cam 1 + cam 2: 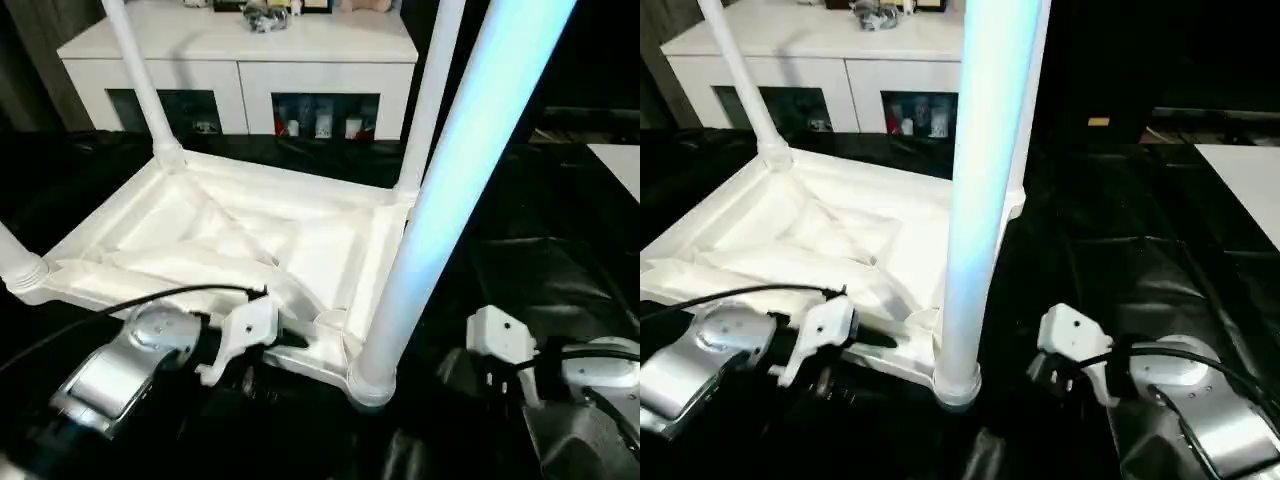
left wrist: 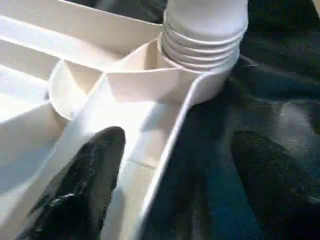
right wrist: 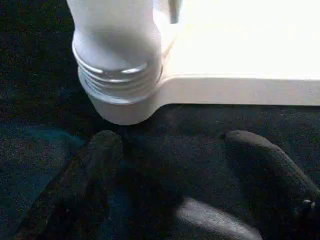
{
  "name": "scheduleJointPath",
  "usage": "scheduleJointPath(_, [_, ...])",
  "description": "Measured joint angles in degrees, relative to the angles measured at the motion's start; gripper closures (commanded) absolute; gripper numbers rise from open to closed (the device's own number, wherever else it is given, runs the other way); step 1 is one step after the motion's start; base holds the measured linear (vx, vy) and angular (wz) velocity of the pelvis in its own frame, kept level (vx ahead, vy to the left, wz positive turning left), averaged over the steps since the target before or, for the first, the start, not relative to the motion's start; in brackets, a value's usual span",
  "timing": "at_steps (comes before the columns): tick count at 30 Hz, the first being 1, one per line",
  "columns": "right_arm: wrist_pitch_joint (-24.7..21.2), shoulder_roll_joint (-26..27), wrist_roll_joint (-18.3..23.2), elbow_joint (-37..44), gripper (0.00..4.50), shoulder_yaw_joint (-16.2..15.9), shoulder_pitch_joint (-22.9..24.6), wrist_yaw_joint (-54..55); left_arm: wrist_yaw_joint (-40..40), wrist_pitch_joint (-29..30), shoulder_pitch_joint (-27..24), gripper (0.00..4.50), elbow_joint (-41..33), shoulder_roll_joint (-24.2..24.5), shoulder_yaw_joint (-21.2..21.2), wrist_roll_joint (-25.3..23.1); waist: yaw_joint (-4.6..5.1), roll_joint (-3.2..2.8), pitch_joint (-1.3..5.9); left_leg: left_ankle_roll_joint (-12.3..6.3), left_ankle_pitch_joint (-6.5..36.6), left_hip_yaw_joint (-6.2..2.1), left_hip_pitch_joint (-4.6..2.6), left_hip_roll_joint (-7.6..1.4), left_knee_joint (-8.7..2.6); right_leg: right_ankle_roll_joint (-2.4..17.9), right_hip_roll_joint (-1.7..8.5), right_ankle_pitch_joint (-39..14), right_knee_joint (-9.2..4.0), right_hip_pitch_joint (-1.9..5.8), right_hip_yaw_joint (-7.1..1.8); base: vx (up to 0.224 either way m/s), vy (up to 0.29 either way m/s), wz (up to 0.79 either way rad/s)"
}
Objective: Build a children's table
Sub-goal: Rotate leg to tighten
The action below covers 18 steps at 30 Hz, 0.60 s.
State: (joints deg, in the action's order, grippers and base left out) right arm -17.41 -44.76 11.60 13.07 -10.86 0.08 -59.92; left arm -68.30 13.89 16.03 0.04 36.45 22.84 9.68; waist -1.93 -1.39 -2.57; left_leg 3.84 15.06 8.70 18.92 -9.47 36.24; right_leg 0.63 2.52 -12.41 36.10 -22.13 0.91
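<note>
The white tabletop (image 1: 230, 235) lies underside up on black sheeting, its ribs showing. White legs stand in its corner sockets: far left (image 1: 140, 80), far right (image 1: 430, 100), near right (image 1: 450, 200), and the base of a fourth at the near left (image 1: 15, 262). My left gripper (image 2: 170, 175) is open at the near rim, beside the near right socket (image 2: 200, 75). One of its fingers (image 2: 85, 180) rests over the rim's inner side; the other is over the sheeting outside. My right gripper (image 3: 170, 165) is open, low over the sheeting, facing that same socket (image 3: 120, 95) without touching it.
A white cabinet with glass doors (image 1: 240, 60) stands behind the tabletop. A flat white board (image 1: 620, 165) lies at the far right. Black sheeting (image 1: 540, 260) covers the surface around the tabletop. A black cable (image 1: 150, 295) runs over my left wrist.
</note>
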Motion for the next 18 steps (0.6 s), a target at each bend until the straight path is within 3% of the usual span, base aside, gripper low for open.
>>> scheduleJointPath(7, [-0.1, 1.4, -0.3, 0.6, 0.79, -1.5, 0.6, 0.7, -0.2, -5.2, 0.8, 1.63, 5.6, -0.2, 0.9, -3.0, 0.07, -0.07, -0.01, 0.01, 0.0, 0.0, 0.03, -0.04, -0.01, 0.0, -0.02, 0.0, -0.01, -0.03, 0.01, 0.0, 0.0, 0.0])
scheduleJointPath(18, [-0.5, 1.3, -0.8, 1.8, 0.79, -1.9, 1.7, 1.0, -2.5, -9.4, 7.2, 2.38, 12.3, -3.4, 1.9, -4.4, -0.09, -0.29, -0.02, 0.04, 0.0, 0.08, 0.07, -0.06, -0.01, 0.0, 0.02, 0.0, -0.03, -0.02, 0.0, 0.0, 0.0, 0.0])
